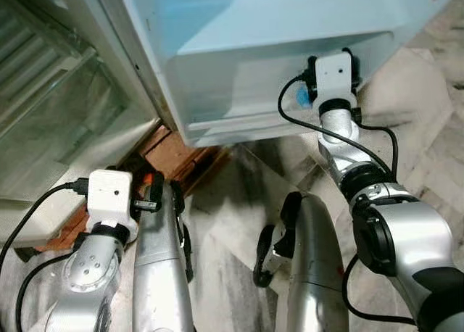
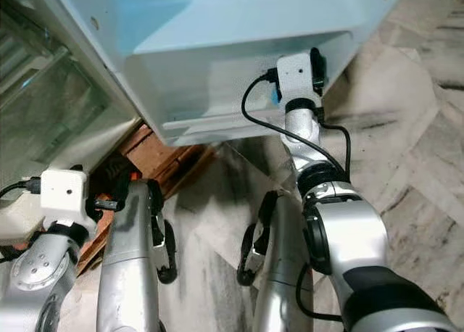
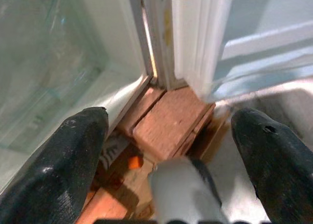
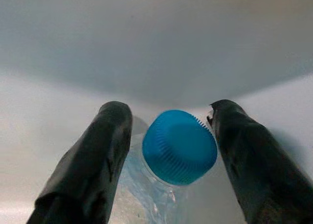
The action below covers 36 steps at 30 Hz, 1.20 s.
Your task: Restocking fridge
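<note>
Left gripper (image 3: 168,150) is the nearer one, low at about 8 o'clock in my head view, and I see its fingers (image 3: 63,160) spread wide apart with nothing between them. Through its wrist camera I look past those fingers at a stack of reddish bricks (image 3: 168,119) under the fridge's corner, with a small orange bit (image 3: 133,161) lying by the bricks. A silver leg (image 1: 161,274) cuts across close to that gripper. Under me the floor (image 1: 232,209) is grey-veined marble.

Further out, at about 1 o'clock, my right arm (image 1: 395,234) reaches forward and its wrist camera block (image 1: 335,75) sits right against the lower shelf of the open fridge door (image 1: 239,93). Right gripper (image 4: 171,150) has its fingers (image 4: 90,165) on either side of a bottle (image 4: 146,194) with a blue cap (image 4: 180,146), the clear neck showing just under the cap. One finger looks pressed against the bottle's shoulder; the other lies just beside the cap, and I cannot tell for sure whether it touches. The bottle is inside the pale door shelf, with the white shelf wall behind it. A sliver of blue shows beside the camera block in the head view.

Farthest left, at about 10 o'clock, I see the fridge body (image 1: 43,114) with its glass shelves.
</note>
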### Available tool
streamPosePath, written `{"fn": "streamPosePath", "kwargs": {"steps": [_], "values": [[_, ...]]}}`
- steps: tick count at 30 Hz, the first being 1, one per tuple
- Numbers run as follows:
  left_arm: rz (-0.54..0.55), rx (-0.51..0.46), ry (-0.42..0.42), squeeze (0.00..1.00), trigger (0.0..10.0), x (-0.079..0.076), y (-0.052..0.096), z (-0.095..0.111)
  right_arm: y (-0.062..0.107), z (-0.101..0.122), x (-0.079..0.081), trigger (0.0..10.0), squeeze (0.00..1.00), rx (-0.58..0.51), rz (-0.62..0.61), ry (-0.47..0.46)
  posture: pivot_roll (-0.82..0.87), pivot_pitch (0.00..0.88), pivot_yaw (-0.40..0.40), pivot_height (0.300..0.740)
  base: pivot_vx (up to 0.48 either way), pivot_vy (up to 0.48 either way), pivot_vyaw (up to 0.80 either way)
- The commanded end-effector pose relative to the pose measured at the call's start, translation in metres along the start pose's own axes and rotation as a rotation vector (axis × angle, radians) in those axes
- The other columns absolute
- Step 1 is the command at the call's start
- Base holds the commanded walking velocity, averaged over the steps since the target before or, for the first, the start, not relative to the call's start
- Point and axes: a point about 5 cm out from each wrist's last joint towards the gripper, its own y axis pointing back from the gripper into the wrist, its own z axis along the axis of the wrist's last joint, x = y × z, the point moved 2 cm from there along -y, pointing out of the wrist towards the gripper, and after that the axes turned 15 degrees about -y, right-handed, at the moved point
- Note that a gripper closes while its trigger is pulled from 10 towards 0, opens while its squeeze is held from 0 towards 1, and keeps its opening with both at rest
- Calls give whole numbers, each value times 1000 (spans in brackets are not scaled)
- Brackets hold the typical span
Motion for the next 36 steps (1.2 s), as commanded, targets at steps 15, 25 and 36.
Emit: {"fn": "streamPosePath", "kwargs": {"steps": [15,25,36], "values": [[33,-47,24,0,10000,-10,-41,-5,0,8,41,10000,1000,48,301,-55,200,164,-90,531,0,0,0],[75,-25,64,0,10000,-11,-44,-18,40,-33,40,10000,1000,71,394,-137,146,81,-95,531,0,0,0],[100,-35,67,0,10000,-7,-35,-27,121,-68,23,10000,0,91,243,-321,119,79,-79,531,0,0,0]]}}
